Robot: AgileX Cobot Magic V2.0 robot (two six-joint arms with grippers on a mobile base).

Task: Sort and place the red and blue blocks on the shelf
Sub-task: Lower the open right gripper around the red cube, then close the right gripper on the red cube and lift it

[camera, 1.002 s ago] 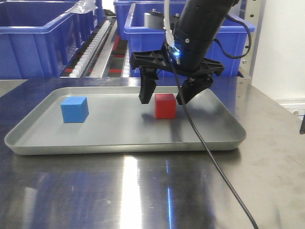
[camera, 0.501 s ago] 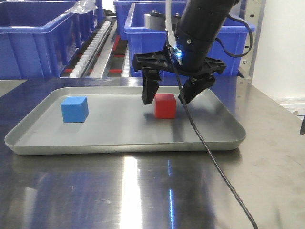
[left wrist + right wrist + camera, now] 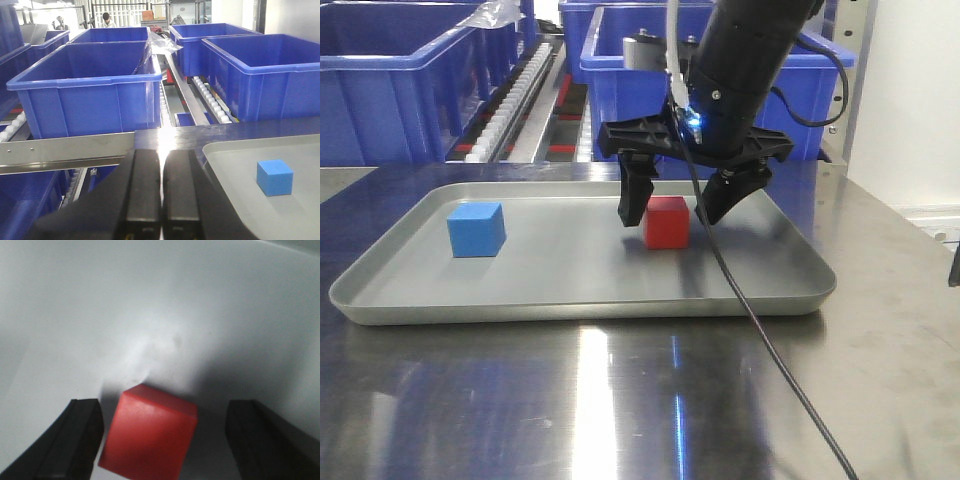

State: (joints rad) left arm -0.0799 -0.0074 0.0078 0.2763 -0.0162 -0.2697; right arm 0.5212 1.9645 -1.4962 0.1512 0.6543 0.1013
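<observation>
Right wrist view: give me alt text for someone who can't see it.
A red block sits on a grey tray between the two black fingers of the open right pincer. The block is off-centre, much closer to one finger than to the other.

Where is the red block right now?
In the front view the red block sits on the tray, right of centre, between the open fingers of the right gripper; the blue block lies well to its left on the same tray.
</observation>
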